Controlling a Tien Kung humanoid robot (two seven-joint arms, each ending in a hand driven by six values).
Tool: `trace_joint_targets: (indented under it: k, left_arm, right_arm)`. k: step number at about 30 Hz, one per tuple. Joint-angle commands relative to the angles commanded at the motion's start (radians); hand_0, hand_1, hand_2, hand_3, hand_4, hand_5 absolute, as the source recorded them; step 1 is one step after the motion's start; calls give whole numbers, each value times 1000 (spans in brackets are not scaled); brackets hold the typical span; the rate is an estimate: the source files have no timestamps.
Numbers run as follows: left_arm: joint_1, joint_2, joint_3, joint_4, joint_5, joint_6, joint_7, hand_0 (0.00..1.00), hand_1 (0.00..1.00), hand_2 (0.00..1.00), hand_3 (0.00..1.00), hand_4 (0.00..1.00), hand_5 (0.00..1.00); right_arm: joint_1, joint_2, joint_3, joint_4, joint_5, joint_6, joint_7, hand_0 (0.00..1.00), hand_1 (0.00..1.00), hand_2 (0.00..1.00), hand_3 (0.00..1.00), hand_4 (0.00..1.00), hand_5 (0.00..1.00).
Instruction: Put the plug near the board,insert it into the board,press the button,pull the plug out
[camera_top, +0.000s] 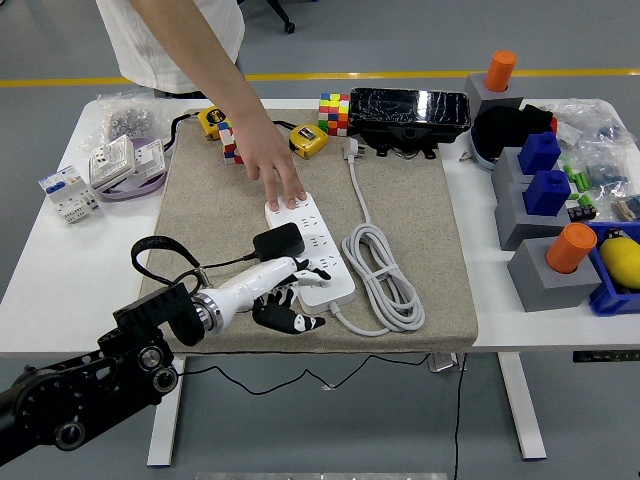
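Observation:
A white power strip (322, 238) lies on the brown mat (215, 215) in the middle of the table. A black plug (278, 243) sits in the strip's left side, and its black cable loops off to the left. My left hand (288, 276) lies just below the plug, at the strip's near end. Its index finger is stretched out and reaches onto the strip's near left edge, holding nothing. A person's hand (281, 180) presses down on the strip's far end.
The strip's white cord (385, 275) lies coiled to its right. Colour cubes (334, 112), tape measures (308, 139) and a black device (408, 108) line the mat's far edge. Grey blocks with blue and orange pegs (545, 255) stand at the right, and sockets (120, 160) at the far left.

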Motion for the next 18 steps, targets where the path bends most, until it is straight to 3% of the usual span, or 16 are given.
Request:
trace_joint_targets:
  k: [4, 5, 7, 11, 18]
  left_arm:
    - [-3, -2, -10, 36, -89, 84, -127, 94, 62, 151, 622, 780, 203]
    - [-3, -2, -11, 45, -112, 104, -153, 145, 112, 209, 593, 780, 210]
    - [-1, -3, -12, 63, -156, 127, -191, 145, 112, 209, 593, 780, 210]
    - [6, -5, -14, 92, -205, 157, -227, 162, 131, 235, 588, 780, 220]
    - [11, -3, -20, 90, -200, 164, -229, 167, 137, 241, 590, 777, 223]
  right_arm:
    - [2, 0, 0, 1, 0, 0, 0, 537, 625, 613, 549, 886, 413]
    - [2, 1, 0, 2, 0, 0, 0, 537, 625, 613, 549, 886, 413]
    - [3, 1, -1, 3, 0, 0, 1, 537, 625, 613, 549, 886, 413]
    - [3, 3, -3, 2, 1, 0, 1, 537, 626, 612, 549, 886, 413]
    - [1, 2, -6, 1, 1, 1, 0, 537, 626, 613, 549, 885, 413]
